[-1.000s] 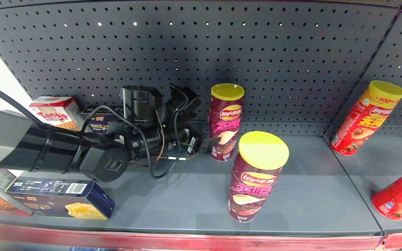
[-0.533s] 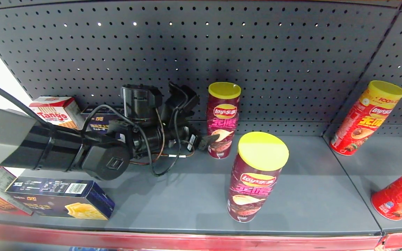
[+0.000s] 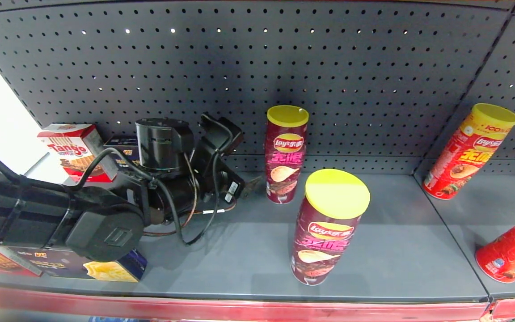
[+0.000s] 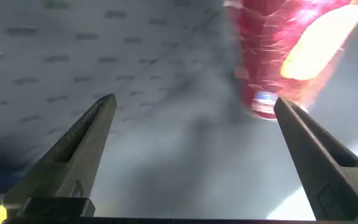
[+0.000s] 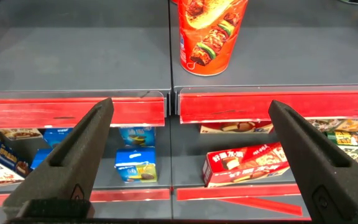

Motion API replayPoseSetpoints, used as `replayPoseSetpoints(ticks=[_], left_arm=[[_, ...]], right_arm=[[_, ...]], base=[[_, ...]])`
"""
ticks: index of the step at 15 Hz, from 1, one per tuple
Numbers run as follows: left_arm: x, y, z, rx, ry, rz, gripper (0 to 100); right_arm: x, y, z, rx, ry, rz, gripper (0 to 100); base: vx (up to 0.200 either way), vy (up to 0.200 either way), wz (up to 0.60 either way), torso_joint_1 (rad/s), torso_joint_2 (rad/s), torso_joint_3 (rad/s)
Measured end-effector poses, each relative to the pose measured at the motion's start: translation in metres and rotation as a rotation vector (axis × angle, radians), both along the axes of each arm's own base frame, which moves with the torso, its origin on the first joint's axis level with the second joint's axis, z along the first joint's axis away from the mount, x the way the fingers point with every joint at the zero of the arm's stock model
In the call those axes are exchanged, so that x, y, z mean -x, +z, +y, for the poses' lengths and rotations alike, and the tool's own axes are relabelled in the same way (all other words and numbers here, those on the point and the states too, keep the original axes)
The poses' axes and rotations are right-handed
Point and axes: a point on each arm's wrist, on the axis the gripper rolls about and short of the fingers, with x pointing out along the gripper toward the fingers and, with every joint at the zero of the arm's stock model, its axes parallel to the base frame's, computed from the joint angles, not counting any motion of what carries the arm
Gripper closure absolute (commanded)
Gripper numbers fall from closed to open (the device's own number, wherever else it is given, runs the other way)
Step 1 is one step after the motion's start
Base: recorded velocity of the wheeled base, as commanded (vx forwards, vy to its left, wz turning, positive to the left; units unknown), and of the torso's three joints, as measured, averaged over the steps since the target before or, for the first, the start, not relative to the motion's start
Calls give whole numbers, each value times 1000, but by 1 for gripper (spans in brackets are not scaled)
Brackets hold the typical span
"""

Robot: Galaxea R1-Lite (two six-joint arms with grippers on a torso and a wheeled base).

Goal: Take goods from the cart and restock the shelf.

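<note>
Left gripper [image 3: 249, 184], jaws spread and empty, apparently just clear of the far chip can [image 3: 285, 154] standing upright on the shelf [image 3: 239, 255]; any retreat should run straight leftward, lest it topple.

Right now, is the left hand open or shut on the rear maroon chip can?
Open. The left hand has its fingers spread wide, nothing between them; the rear maroon chip can stands upright beyond them.

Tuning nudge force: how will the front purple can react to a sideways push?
Front can stands upright, tall and narrow: likely tips rather than slides. Its round body would probably roll once down. Glossy wrap may slip when gripped.
</note>
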Motion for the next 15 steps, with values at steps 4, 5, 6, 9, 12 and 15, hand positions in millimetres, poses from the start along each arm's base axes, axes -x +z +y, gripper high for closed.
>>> replayPoseSetpoints(ticks=[4,5,6,9,12,15], left_arm=[[-5,-2,-3,1,42,-15,0],[-8,-3,-4,2,44,-17,0],[-12,-4,-5,2,47,-16,0],[-26,-6,-7,8,61,-26,0],[-33,-9,-12,7,58,-24,0],[-36,-13,-16,6,54,-18,0]], right_arm=[[0,0,0,0,0,0,0],[0,0,0,0,0,0,0],[0,0,0,0,0,0,0],[0,0,0,0,0,0,0],[0,0,0,0,0,0,0],[0,0,0,0,0,0,0]], base=[[0,0,0,0,0,0],[0,0,0,0,0,0],[0,0,0,0,0,0],[0,0,0,0,0,0],[0,0,0,0,0,0],[0,0,0,0,0,0]])
